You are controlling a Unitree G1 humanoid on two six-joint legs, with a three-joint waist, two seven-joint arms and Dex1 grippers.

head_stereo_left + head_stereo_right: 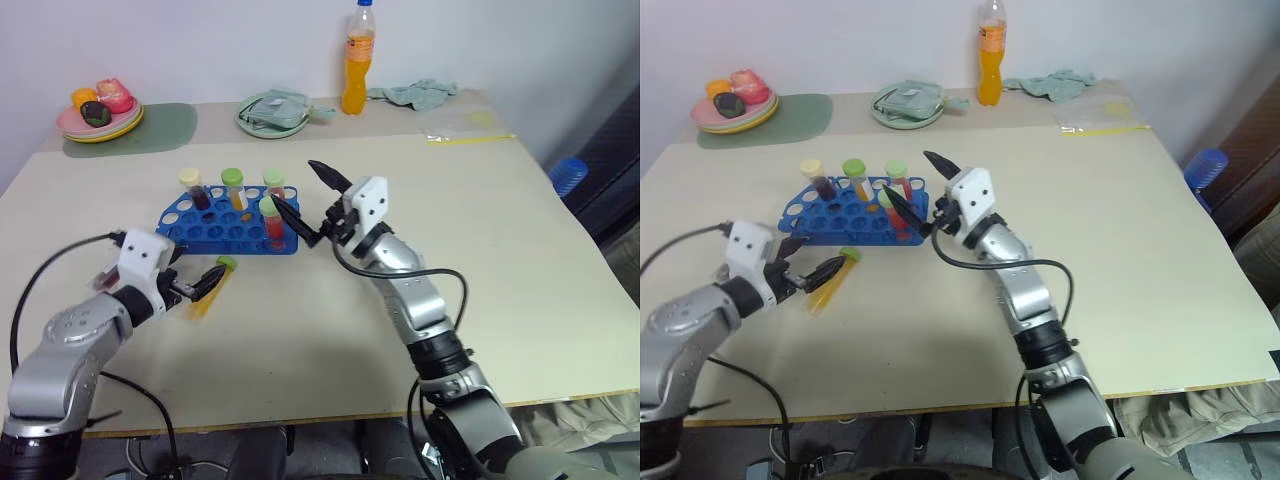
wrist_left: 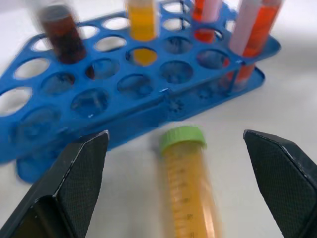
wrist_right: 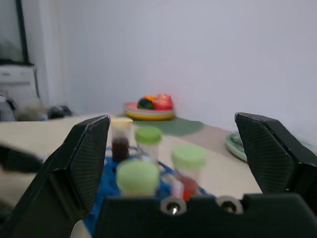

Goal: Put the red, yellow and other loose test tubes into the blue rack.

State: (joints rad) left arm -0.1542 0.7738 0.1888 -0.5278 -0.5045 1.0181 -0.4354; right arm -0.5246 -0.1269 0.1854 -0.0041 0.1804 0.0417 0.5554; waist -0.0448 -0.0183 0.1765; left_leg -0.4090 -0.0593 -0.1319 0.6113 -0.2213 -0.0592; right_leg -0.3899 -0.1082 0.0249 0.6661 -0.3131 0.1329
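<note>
left gripper point(image 1: 205, 283) spread wide, holding nothing, hovering just over a loose yellow tube point(image 2: 189, 186) with green cap lying on the table point(image 1: 520, 250) just in front of the blue rack point(image 1: 230, 225). right gripper point(image 1: 305, 198) spread wide too, empty, beside the rack's right end. four capped tubes stand upright in the rack.
</note>
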